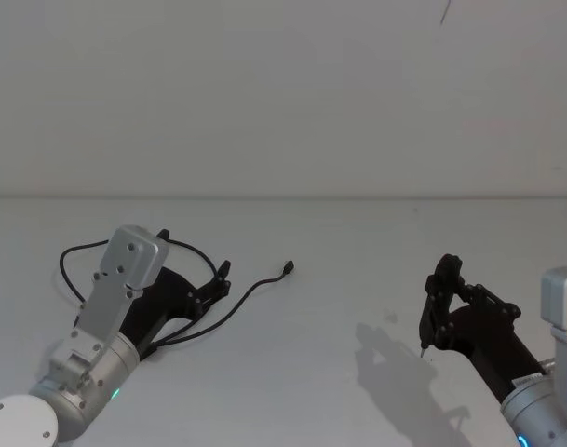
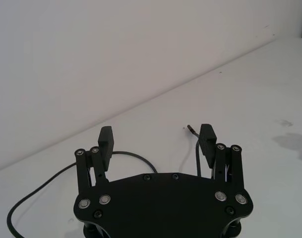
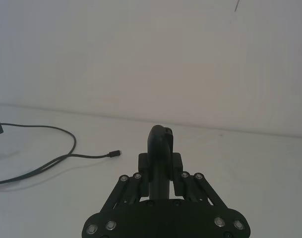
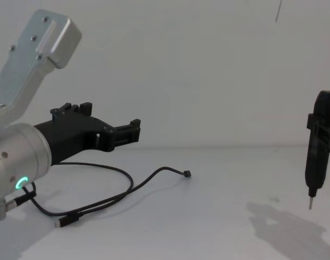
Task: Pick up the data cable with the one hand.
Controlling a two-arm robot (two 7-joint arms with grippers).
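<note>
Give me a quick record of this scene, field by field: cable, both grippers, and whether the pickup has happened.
Data cable: lying in loose curves on the white table, not gripped
Left gripper: open, raised above the cable
Right gripper: off to the right, apart from the cable
Pickup: not yet done

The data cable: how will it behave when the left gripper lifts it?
Likely floppy: the data cable lies in loose curves on the table, so it should sag either side of the open left gripper. Probably light, being thin. Its small plugs may drag behind. The right gripper holds a black screwdriver-like tool, apart from the cable.
</note>
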